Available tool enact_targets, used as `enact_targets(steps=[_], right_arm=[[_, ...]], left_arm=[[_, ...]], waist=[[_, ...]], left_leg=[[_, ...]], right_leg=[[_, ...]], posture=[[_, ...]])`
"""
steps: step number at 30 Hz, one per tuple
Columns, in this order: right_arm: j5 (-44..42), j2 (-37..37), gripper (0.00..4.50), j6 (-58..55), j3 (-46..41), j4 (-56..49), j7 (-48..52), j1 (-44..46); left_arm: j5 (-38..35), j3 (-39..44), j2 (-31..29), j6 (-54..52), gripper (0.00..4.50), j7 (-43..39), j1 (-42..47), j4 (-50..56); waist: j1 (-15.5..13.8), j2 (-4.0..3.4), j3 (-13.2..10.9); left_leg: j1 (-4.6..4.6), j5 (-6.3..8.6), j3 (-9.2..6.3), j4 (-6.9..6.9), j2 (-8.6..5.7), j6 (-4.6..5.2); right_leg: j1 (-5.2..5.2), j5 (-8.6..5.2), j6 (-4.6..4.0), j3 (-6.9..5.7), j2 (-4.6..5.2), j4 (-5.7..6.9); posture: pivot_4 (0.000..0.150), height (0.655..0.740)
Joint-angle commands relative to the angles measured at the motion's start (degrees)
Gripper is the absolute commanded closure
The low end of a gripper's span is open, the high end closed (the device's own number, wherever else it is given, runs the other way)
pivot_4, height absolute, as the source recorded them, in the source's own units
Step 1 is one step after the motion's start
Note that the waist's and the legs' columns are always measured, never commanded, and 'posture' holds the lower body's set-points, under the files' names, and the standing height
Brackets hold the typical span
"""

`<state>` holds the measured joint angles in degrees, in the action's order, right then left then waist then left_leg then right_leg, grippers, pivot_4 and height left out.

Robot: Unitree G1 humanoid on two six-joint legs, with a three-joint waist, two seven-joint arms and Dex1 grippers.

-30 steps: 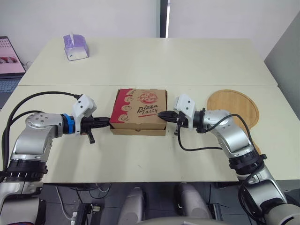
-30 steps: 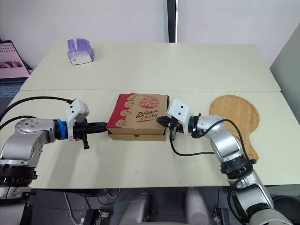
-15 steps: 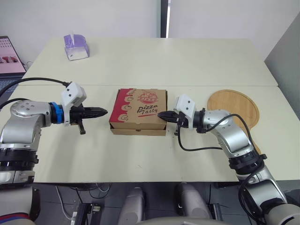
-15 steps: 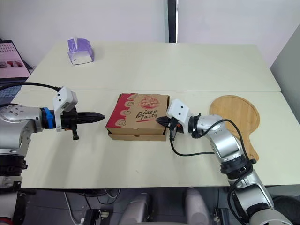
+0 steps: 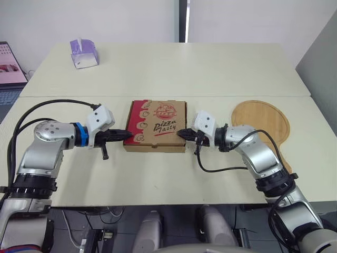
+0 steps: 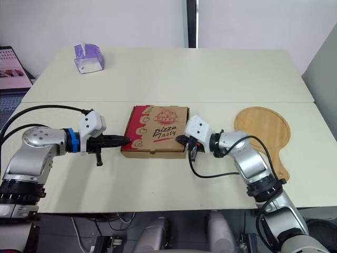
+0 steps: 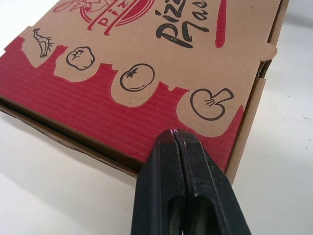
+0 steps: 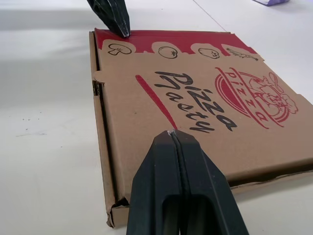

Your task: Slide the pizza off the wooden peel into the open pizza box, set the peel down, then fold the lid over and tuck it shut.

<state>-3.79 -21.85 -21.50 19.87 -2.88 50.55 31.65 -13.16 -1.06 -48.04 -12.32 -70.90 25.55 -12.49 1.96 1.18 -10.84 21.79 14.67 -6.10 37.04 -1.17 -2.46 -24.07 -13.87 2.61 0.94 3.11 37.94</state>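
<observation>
The brown and red pizza box [image 5: 156,124] lies closed in the middle of the near table. My left gripper [image 5: 128,134] is shut, and its tip rests on the red left edge of the lid [image 7: 146,110]. At the box's right edge my right gripper [image 5: 179,134] is shut too, its tip pressing on the lid [image 8: 205,117]. The round wooden peel [image 5: 263,124] lies flat on the table to the right of the box, with nothing on it. No pizza is visible.
A purple tissue box [image 5: 83,52] stands at the far left of the back table. A seam [image 5: 221,96] runs between the two tables behind the pizza box. A laptop [image 5: 8,71] sits off the left edge.
My left gripper drew back to the left away from the box, then returned and now touches the lid's left edge again. The right gripper stayed at the right edge.
</observation>
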Motion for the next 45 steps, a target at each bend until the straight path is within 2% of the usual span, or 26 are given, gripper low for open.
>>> enact_targets(steps=[1,12,15,20,25,30,34,45], right_arm=[[2.67,-0.65,4.48,1.59,1.78,-0.22,-0.53,0.79],[6.55,-3.54,4.48,0.79,5.05,-0.02,1.26,0.15],[0.99,-0.87,4.48,-0.41,-0.18,-1.29,0.09,0.58],[-5.04,0.61,4.48,-3.51,-8.25,-1.87,-1.81,2.49],[-0.44,-2.63,4.48,0.22,-8.76,3.36,-5.06,3.67],[3.68,-3.82,4.48,2.99,-5.42,7.42,-5.50,4.02],[5.94,-3.23,4.48,3.42,-2.68,9.32,-5.10,3.74],[1.27,-0.61,4.48,-1.36,-2.09,4.49,-0.11,1.82]], left_arm=[[2.25,-1.58,0.50,1.38,4.50,0.97,-0.53,-1.29],[5.38,-3.79,-0.19,4.15,4.50,1.00,-0.77,-3.21],[1.45,-1.14,0.63,1.83,4.50,0.74,-1.05,-1.55],[-5.48,6.25,1.06,-4.12,4.50,3.76,-1.05,-0.25],[-1.19,9.20,-0.96,-0.90,4.50,10.79,0.79,-6.61],[3.09,6.71,-1.57,3.36,4.50,12.52,0.80,-11.00],[3.14,5.38,0.69,3.12,4.50,12.44,-0.28,-10.39],[0.39,1.35,4.57,-1.17,4.50,6.89,-1.80,-1.05]], waist=[[-0.03,0.00,0.01],[-0.06,0.00,0.11],[-0.05,0.00,0.11],[-0.04,0.01,0.07],[-0.06,0.02,0.06],[-0.06,0.02,0.06],[-0.05,0.02,0.06],[-0.05,0.02,0.06]], left_leg=[[-0.01,0.00,0.00,0.01,0.00,0.00],[-0.33,0.00,0.00,-0.03,0.00,0.00],[-0.76,0.02,0.00,-0.13,0.01,0.02],[-0.75,0.02,-0.02,-0.11,0.04,0.02],[-0.72,0.02,-0.04,-0.11,0.02,0.02],[-0.71,0.02,0.03,-0.16,0.02,0.02],[-0.68,0.02,0.03,-0.16,0.02,0.02],[-0.64,0.02,0.00,-0.14,0.02,0.02]], right_leg=[[0.00,0.00,0.00,0.00,0.00,0.01],[0.31,-0.01,0.01,0.00,0.00,-0.03],[0.77,-0.16,0.22,-0.01,0.00,-0.17],[0.75,-0.09,0.11,-0.01,-0.01,-0.14],[0.73,-0.03,0.01,-0.03,0.00,-0.17],[0.68,-0.03,0.00,0.00,0.00,-0.19],[0.67,-0.03,0.00,0.01,0.00,-0.20],[0.65,-0.03,0.00,0.00,0.00,-0.20]], posture=[[0.150,0.7400],[0.150,0.7400],[0.150,0.7400],[0.150,0.7400],[0.150,0.7400],[0.150,0.7400],[0.150,0.7400],[0.150,0.7400]])
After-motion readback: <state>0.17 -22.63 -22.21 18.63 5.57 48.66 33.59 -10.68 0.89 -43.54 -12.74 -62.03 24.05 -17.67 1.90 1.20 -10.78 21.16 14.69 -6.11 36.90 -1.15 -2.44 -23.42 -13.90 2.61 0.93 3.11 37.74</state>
